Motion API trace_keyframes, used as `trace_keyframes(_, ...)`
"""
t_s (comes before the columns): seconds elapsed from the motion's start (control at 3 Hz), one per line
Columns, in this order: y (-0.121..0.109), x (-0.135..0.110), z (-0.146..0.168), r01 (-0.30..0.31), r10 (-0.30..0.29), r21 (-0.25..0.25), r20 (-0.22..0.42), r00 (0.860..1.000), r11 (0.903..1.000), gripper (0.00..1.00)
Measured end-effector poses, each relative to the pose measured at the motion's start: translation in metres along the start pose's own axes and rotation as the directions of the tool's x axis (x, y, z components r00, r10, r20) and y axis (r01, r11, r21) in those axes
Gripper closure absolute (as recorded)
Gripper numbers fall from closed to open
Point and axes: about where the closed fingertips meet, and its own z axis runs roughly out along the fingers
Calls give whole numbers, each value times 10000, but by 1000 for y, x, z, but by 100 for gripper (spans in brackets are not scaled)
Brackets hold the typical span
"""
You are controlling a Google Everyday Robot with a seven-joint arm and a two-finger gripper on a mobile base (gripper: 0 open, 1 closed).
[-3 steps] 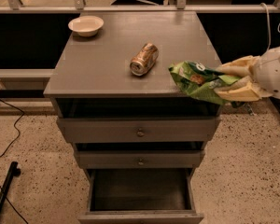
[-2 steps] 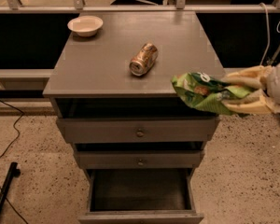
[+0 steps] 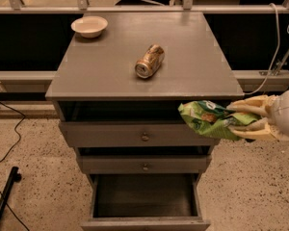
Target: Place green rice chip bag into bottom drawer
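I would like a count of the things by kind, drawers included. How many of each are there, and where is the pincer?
Bowls: 1, the white bowl on the cabinet.
Cans: 1, the soda can, lying on its side.
Bags: 1, the green rice chip bag, held by the pincer at the cabinet's right edge.
Drawers: 3; the bottom drawer is open.
Total: 6.

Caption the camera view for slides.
End effector at frame right grips crumpled green foil chip bag; grey bottom drawer stands open.
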Motion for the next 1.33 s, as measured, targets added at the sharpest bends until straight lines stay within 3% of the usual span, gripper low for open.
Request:
trace_keyframes(0.33,13,24,24,91,-66,-399,623,9980,9992,100)
trace_keyframes(0.67,45,76,58,227,-130,-604,1554,9878,9979,100)
trace_keyframes(1.0,78,107,77,1432,-1124,-857,2932,9494,9860,100)
trace_keyframes(1.33,76,104,78,1479,-1185,-823,2880,9503,9856,100)
